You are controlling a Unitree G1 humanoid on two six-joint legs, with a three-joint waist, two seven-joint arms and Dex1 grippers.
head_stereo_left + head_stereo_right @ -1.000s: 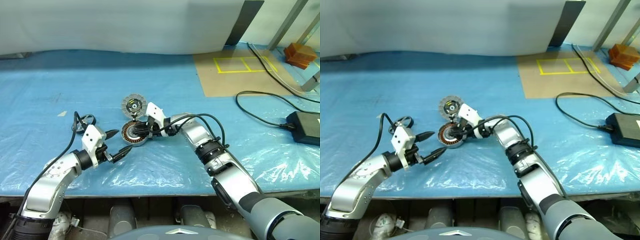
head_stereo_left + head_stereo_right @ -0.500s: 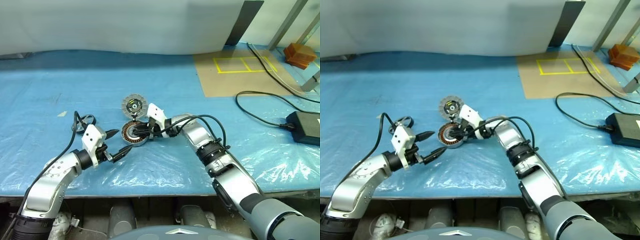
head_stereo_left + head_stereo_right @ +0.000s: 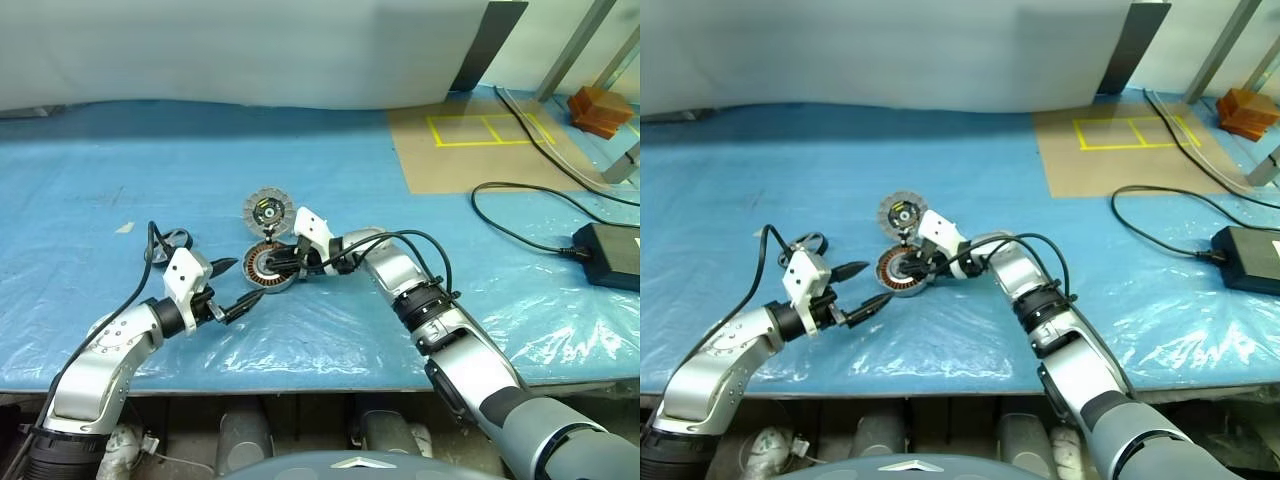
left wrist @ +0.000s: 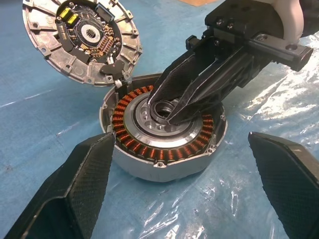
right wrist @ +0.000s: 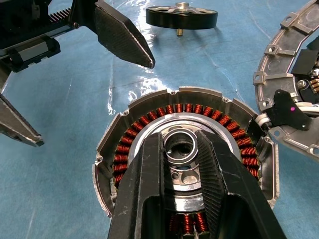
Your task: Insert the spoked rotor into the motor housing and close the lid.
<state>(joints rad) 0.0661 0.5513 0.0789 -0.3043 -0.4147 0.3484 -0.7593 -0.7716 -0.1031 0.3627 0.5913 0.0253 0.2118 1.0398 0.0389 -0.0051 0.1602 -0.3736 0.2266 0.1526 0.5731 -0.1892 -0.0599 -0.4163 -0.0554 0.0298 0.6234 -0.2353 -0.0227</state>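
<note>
One stator lies flat in motor housing [image 4: 149, 172], copper windings up.

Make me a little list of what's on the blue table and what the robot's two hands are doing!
table: blue plastic sheet
motor housing: sits on the sheet, the stator inside it, copper windings up
lid: beside the housing, not on it, dark yellow-marked centre facing the robot
right gripper: fingers pinch the metal ring at the housing's centre
left gripper: fingers wide open, holding nothing, pointing at the housing
black wheel: lies apart on the sheet
</note>
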